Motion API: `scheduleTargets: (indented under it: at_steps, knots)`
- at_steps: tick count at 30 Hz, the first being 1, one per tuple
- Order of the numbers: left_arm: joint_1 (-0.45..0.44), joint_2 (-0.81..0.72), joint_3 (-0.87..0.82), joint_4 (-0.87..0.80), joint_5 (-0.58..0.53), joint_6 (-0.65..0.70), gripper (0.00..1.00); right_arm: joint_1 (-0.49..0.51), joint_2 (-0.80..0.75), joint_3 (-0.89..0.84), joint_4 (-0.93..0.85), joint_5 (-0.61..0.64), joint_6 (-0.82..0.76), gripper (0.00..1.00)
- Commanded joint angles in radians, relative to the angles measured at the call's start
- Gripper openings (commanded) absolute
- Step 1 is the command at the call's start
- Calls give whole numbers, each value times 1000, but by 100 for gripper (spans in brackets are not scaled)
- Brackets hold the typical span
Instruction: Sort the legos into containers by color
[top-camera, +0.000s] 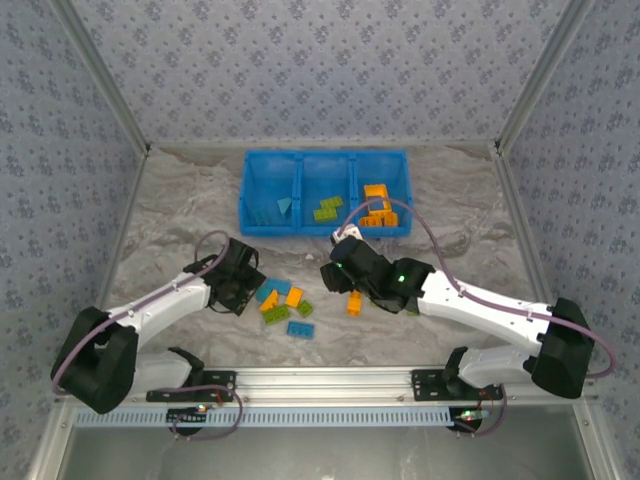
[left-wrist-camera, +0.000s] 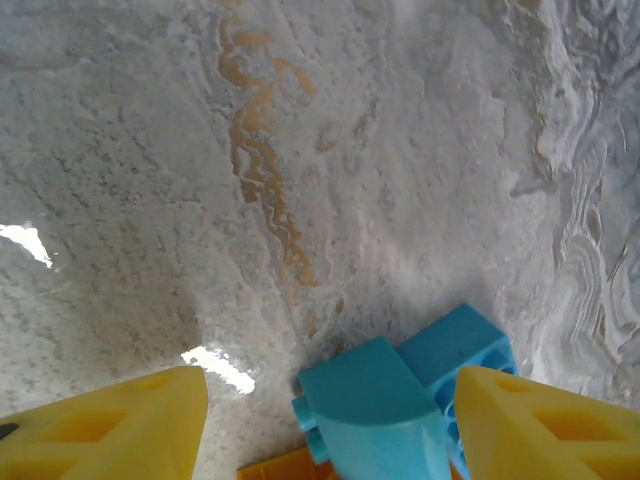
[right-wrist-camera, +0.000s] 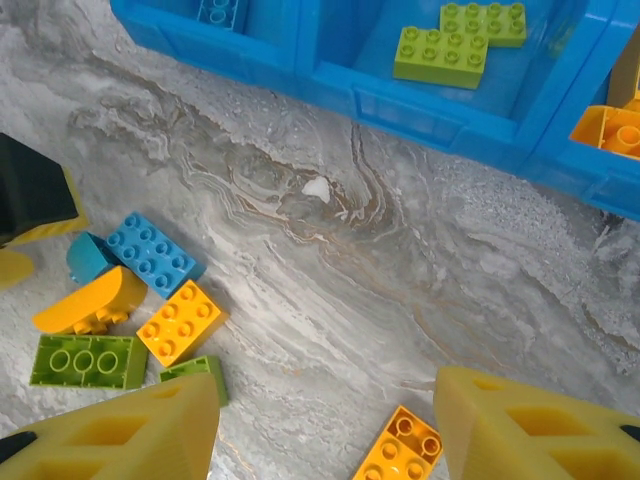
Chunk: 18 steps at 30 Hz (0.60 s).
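**Sorting underway, a cluster of bricks left on the table**

From where I stand, the job looks partly done. The blue bin (top-camera: 262, 226) already holds a light blue piece in its left compartment, lime green bricks (top-camera: 327, 208) in the middle one and orange bricks (top-camera: 375, 205) in the right. A small loose cluster (top-camera: 285, 308) of blue, orange and green bricks lies on the table between the two arms, not yet sorted.

The left gripper (left-wrist-camera: 325, 435) has its jaws apart, low over a light blue curved brick (left-wrist-camera: 370, 415). It straddles the brick without clamping it. The right gripper (right-wrist-camera: 320, 440) is also spread and empty, poised above a lone orange brick (right-wrist-camera: 400, 452) on the table.
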<state>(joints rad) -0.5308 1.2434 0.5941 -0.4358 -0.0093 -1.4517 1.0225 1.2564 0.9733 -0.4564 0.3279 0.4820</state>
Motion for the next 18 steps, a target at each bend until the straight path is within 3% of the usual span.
scheduleTargets:
  at_steps: [1,8,12,18]
  knots:
    - [3,21,-35,99,29,-123,65,3,-13,33,15,10,0,61]
    - [-2,34,-31,108,10,-161,64,6,-5,26,13,0,18,61]
    - [-23,44,-37,110,30,-179,58,15,-25,8,33,-5,13,61]
    - [-66,22,-63,114,25,-239,56,14,-97,-56,158,-114,-37,63]
